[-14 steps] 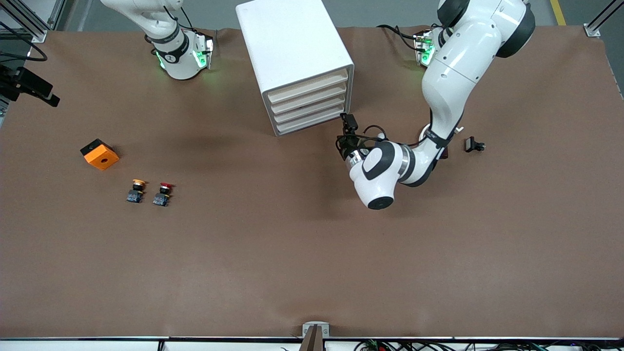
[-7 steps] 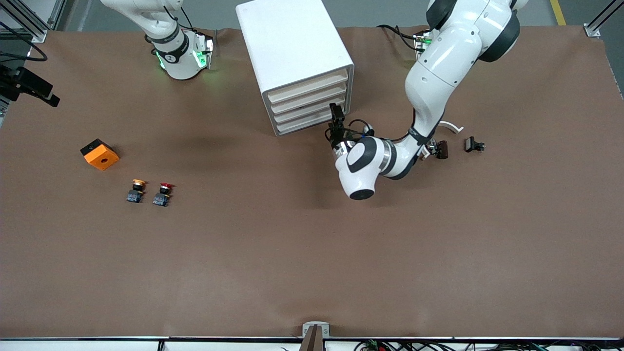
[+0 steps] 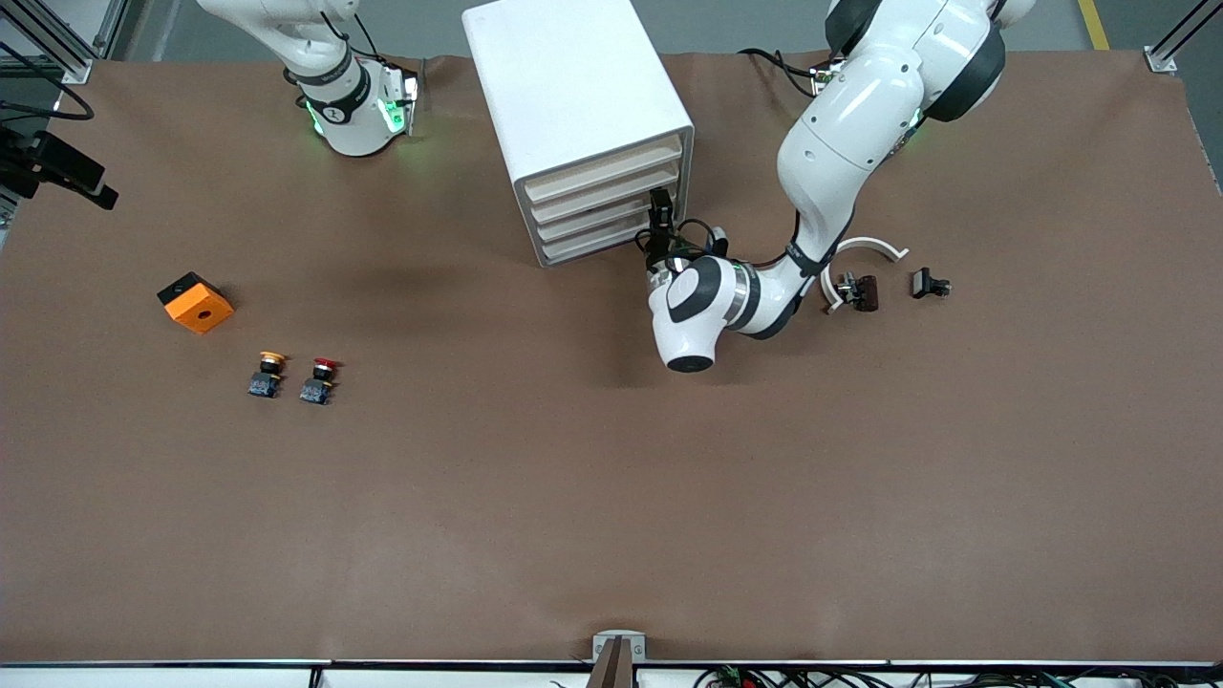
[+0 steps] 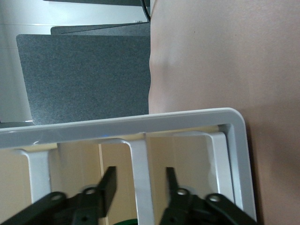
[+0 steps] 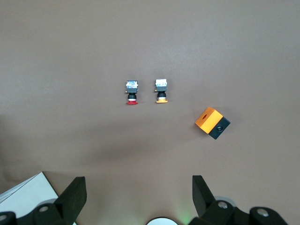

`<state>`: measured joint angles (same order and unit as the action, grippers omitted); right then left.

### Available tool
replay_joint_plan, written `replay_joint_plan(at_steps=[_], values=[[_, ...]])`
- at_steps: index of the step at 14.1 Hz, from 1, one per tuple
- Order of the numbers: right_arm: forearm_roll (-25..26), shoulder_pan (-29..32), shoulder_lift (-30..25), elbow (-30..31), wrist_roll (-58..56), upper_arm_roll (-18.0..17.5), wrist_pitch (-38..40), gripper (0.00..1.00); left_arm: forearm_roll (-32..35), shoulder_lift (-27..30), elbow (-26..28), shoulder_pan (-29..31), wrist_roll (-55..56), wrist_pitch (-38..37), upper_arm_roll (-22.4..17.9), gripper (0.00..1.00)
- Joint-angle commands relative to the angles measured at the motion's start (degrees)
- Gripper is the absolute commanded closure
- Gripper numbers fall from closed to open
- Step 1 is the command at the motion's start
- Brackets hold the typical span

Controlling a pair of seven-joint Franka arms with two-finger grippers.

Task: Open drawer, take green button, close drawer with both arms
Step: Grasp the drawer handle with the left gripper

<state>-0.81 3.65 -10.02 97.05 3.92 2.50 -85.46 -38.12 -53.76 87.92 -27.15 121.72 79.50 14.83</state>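
The table (image 3: pixel 611 497) is covered in brown and carries the white cabinet (image 3: pixel 573 86) toward the robots' bases, between the two arms, turned so that its four stacked fronts face the front camera at a slant toward the left arm's end. The left arm (image 3: pixel 860 124) is bent low so that the left hand (image 3: pixel 659 218) is brought level with the lower drawers, at the cabinet corner nearer the left arm; this posture is judged to suit a horizontal pull. In the left wrist view the left hand (image 4: pixel 138 185) is seen with its fingers (image 4: pixel 108 185) spread apart, a white divider of the cabinet front lying between them and nothing gripped. The drawer (image 3: pixel 597 232) is shut, its long axis running along the cabinet face. The right arm (image 3: pixel 325 67) waits near its base; the right hand (image 5: pixel 136 194) is held high with fingers wide apart, over the yellow-capped button (image 3: pixel 267 373), the red-capped button (image 3: pixel 318 379) and the orange block (image 3: pixel 195 302). The green-capped button is barely visible in the left wrist view and is judged to be inside the closed drawer.
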Motion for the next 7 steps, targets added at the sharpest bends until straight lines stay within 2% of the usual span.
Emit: replay_joint_plan(at_steps=[1,2,7], values=[[0.2,0.0,-1.1,0.8,0.0,-0.2,0.2,0.00,-0.7,0.7,0.3,-0.1,0.4,-1.4,0.0,0.88],[0.3,0.0,-1.0,0.5,-0.1,-0.2,0.2,0.00,-0.9,0.7,0.2,0.2,0.3,-1.4,0.0,0.91],[0.4,0.0,-0.2,-0.4,-0.5,-0.1,0.2,0.00,-1.1,0.6,-2.1,2.9,-0.9,-1.3,-0.7,0.90]])
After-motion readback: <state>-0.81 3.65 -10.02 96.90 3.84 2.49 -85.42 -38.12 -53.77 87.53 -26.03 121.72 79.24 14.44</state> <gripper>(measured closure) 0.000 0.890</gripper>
